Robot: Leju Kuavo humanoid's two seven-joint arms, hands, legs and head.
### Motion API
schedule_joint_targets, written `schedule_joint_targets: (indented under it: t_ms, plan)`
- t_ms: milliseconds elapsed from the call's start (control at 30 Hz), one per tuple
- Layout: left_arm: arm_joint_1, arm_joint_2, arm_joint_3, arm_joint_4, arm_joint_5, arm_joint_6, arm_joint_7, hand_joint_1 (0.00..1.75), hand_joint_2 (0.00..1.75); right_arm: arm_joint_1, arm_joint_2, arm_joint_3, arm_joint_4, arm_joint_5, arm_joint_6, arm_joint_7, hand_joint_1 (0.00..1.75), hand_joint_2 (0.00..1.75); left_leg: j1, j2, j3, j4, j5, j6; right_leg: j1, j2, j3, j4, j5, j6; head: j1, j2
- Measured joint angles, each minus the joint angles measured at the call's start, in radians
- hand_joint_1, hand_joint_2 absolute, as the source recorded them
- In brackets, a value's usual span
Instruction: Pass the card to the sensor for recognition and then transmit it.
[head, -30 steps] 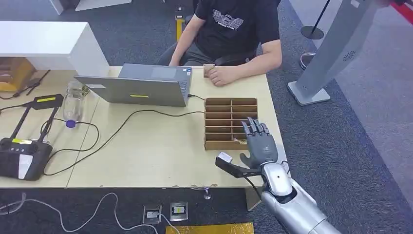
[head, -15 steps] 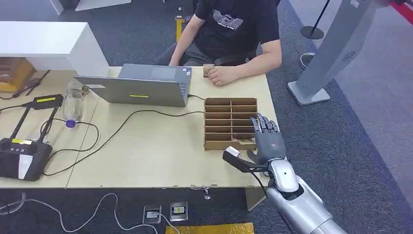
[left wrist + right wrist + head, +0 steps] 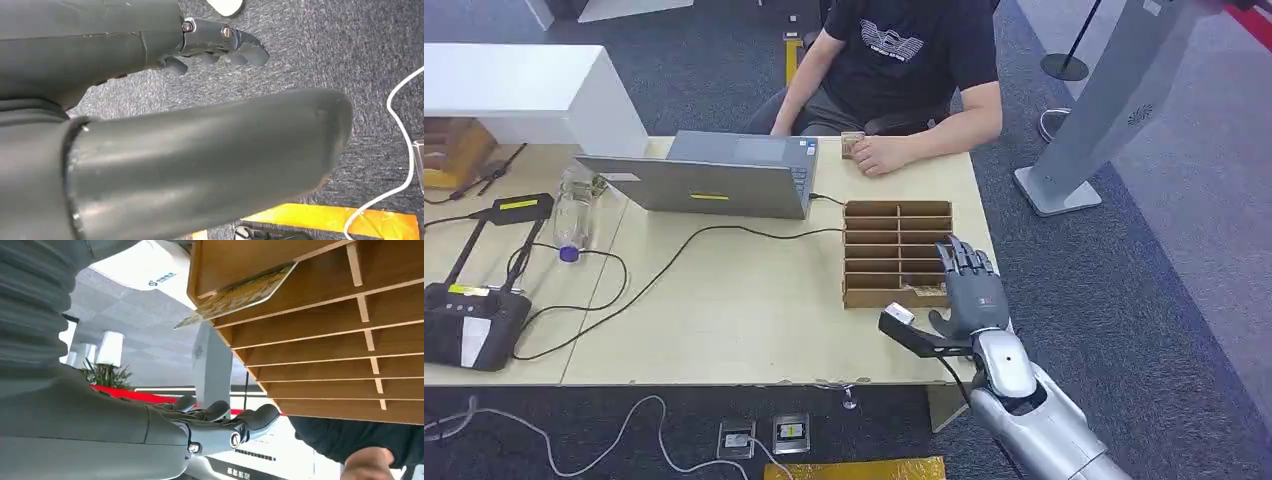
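Note:
A wooden slotted rack (image 3: 894, 250) stands at the table's right end. A patterned card (image 3: 921, 291) leans in its nearest slot and sticks out past the rack's edge in the right wrist view. My right hand (image 3: 962, 298) is about level by the rack's near right corner, fingers straight and thumb out to the left, holding nothing and close to the card. A black device with a yellow label (image 3: 469, 315) lies at the table's far left. My left hand (image 3: 150, 150) hangs over the carpet, holding nothing.
A person sits behind the table, one hand (image 3: 886, 155) resting by a small wooden block (image 3: 852, 145). An open laptop (image 3: 714, 180), a clear bottle (image 3: 574, 210) and black cables (image 3: 674, 260) cover the middle and left. The table edge (image 3: 984, 250) runs just right of the rack.
My right hand has shifted to the right and a little forward, from the rack's front to its near right corner. In the last half second it barely moved.

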Motion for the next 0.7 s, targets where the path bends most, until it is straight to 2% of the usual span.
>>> schedule_joint_targets:
  t_ms: [100,133,700]
  plan:
    - [0.0,0.0,0.0,0.0,0.0,0.0,0.0,0.0,0.0,0.008,0.0,0.001,-0.009,0.0,-0.003,0.002,0.0,1.75,0.0,0.0,0.0,0.0,0.0,0.0,0.0,0.0,0.0,0.0,0.0,0.0,0.0,0.0]
    - [0.0,0.0,0.0,0.0,0.0,0.0,0.0,0.0,0.0,0.012,0.003,0.004,-0.002,-0.034,-0.029,-0.019,0.0,1.75,0.0,0.0,0.0,0.0,0.0,0.0,0.0,0.0,0.0,0.0,0.0,0.0,0.0,0.0]
    - [0.001,0.0,0.0,0.0,0.002,-0.006,0.0,0.0,0.0,0.014,0.023,0.037,0.027,-0.075,-0.032,-0.044,0.0,1.75,0.0,0.0,0.0,0.0,0.0,0.0,0.0,0.0,0.0,0.0,0.0,0.0,0.0,0.0]
